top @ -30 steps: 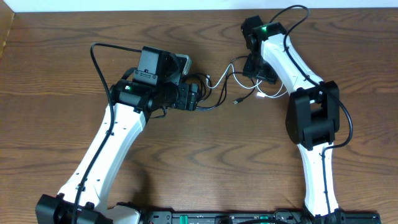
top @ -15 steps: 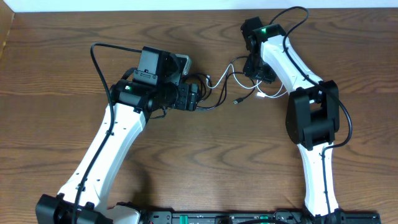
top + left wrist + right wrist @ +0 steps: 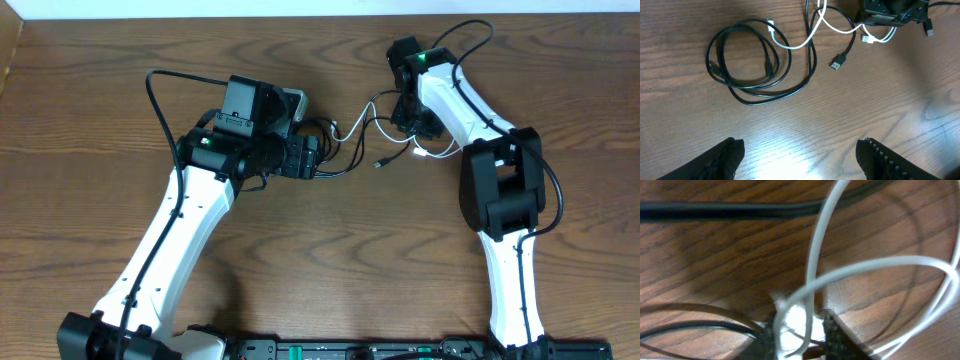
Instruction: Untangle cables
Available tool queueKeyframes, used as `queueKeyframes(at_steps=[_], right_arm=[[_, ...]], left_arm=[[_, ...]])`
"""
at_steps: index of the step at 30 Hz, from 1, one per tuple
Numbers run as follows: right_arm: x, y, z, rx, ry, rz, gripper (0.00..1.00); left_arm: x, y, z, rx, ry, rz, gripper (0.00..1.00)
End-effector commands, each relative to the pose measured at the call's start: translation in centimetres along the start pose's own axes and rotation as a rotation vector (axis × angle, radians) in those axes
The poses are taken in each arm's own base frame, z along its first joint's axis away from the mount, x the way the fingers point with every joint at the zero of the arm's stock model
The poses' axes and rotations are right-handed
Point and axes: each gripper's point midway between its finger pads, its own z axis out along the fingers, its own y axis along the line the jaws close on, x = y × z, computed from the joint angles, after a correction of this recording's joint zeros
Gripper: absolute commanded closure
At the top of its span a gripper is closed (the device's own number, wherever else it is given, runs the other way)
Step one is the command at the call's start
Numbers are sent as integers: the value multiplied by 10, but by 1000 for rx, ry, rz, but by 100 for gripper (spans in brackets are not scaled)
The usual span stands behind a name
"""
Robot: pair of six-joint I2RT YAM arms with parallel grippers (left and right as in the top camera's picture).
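Nearest the base, the left arm (image 3: 190, 230) stretches up the bench (image 3: 900, 115) with its wrist bent sideways. The left pincer (image 3: 801, 145) hangs over the wood, spread wide and holding nothing. Just past it the black cable (image 3: 770, 95) lies coiled, and the white cable (image 3: 790, 47) crosses it. Farther out, the right arm (image 3: 480, 120) folds down steeply, with the right pincer (image 3: 802, 337) squeezed in on the white cable.

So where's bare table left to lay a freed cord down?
Free: the table left of the left arm, the stretch between both arms, and right of the right arm. Crowded: up top, where black cable and white cable cross.
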Motion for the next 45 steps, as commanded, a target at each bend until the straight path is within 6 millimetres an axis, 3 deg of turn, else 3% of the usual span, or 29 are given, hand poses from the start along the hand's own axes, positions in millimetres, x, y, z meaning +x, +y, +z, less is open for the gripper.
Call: queueKeyframes(at_steps=[1,6,9,13,18,22,27,30,31,35,43,45], right_arm=[[2,-1,7,13,2,4,99],[-5,0,-1,-4,-17,13,99],[-14,2,-25,-55,-49,-6,99],[-27,4,-73,-147,-117,-29,99],[-40,-6,-162,-270,-277,-55,99],[-42,-18,-222,-356,-383,-38,99],[-37,-27,-274,-461,-465,-46,99],[-32,-26,-291,-516,-481,-67,99],[-29,-22,-307,-576,-502,-94,99],[-26,-22,-339,-661,-559,-111,99],[-25,-30,-358,-662,-626,-175,99],[-24,-34,-374,-670,-674,-217,99]], left_arm=[[3,0,3,5,10,22,23],[3,0,3,5,10,29,23],[2,0,3,5,9,30,23],[0,0,3,6,0,32,23],[-1,0,3,7,-3,33,23],[-1,0,3,7,-2,32,23],[0,0,3,7,-1,32,23],[-1,-1,3,12,-3,33,23],[-1,-2,3,15,-2,33,23],[-1,-2,3,18,-2,33,23],[-3,-2,3,18,-10,35,23],[-3,-3,3,19,-12,36,23]])
